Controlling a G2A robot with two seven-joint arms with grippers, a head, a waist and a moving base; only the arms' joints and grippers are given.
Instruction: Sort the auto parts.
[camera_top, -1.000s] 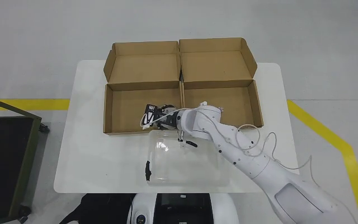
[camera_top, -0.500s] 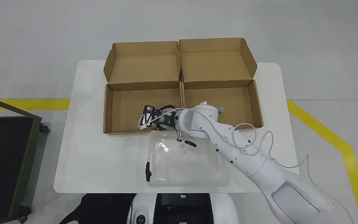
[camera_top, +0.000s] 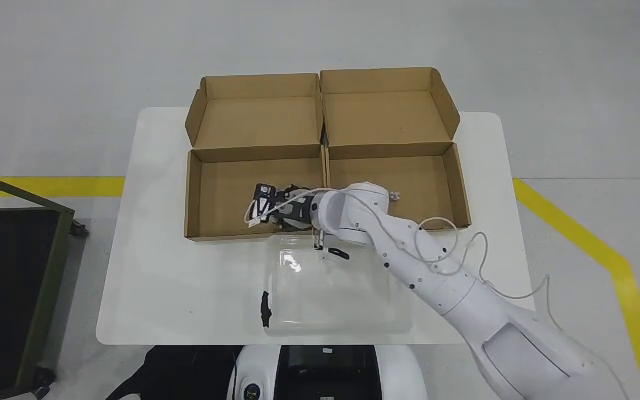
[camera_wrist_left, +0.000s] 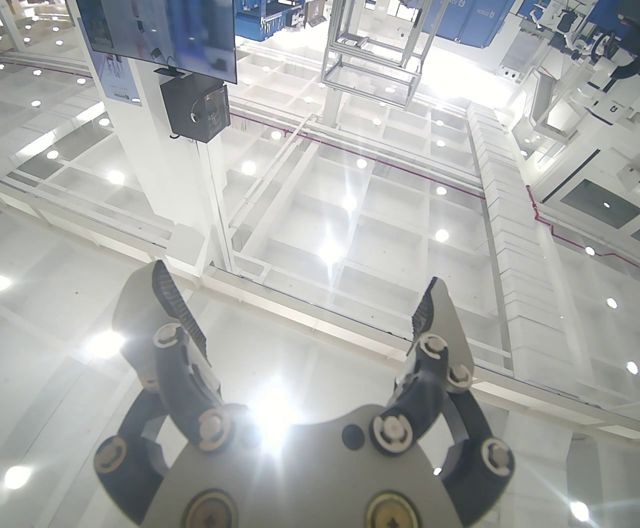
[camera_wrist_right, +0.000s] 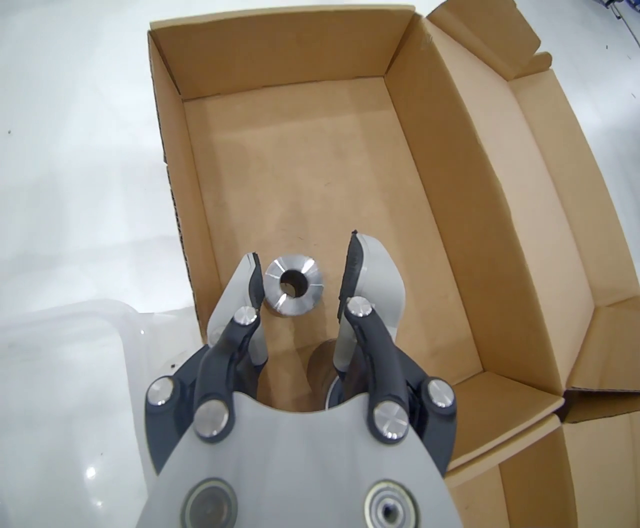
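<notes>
My right gripper (camera_wrist_right: 302, 277) hangs low inside the left cardboard box (camera_top: 215, 205), near its front wall. It is open, and a silver metal collet (camera_wrist_right: 293, 286) with a centre hole sits on the box floor between the fingers, against the left one, with a gap only on the right. A second round metal part (camera_wrist_right: 322, 367) lies behind it, mostly hidden by the fingers. From the top view, the right gripper (camera_top: 263, 204) is in the middle of that box. My left gripper (camera_wrist_left: 295, 300) is open, holds nothing and points up at the ceiling.
The right cardboard box (camera_top: 440, 190) stands beside the left one, both with lids folded back. A clear plastic tray (camera_top: 370, 300) sits in front of the boxes, with a small black part (camera_top: 265, 305) at its left edge.
The right gripper has shifted slightly to the left. Nothing else has moved.
</notes>
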